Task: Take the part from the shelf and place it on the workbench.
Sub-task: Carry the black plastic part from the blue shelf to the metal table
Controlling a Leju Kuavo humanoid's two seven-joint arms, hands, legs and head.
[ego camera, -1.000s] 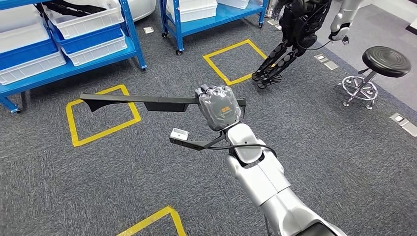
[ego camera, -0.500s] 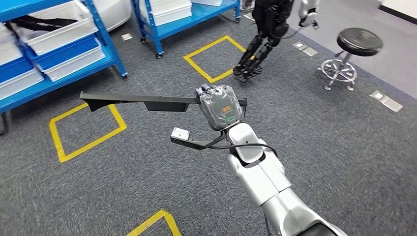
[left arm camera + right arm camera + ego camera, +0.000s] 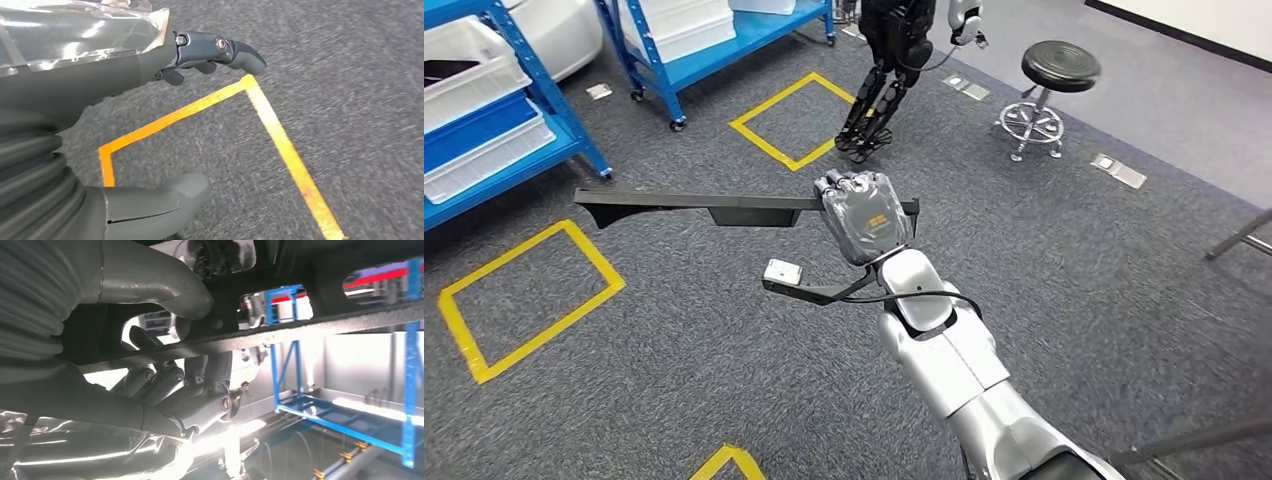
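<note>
A long black flat part [image 3: 684, 206] is held level over the grey carpet, its free end reaching far to the left. My right hand [image 3: 861, 214] grips it near its right end, fingers wrapped around it. The right wrist view has the same black part [image 3: 310, 320] crossing the picture, with my thumb [image 3: 150, 277] on one side and the dark fingers [image 3: 200, 400] curled on the other. My left hand [image 3: 150, 120] hangs over the carpet with its fingers apart and nothing in it.
Blue shelves [image 3: 544, 100] with white and blue bins [image 3: 474, 70] stand at the far left and top. Another dark robot [image 3: 894, 60] stands beside a black stool [image 3: 1049, 85]. Yellow tape squares [image 3: 789, 125] mark the carpet. Dark metal bars [image 3: 1239, 235] enter at the right edge.
The whole scene has slid left across the picture, so the camera has turned right. My right hand keeps its hold on the part, in the same pose.
</note>
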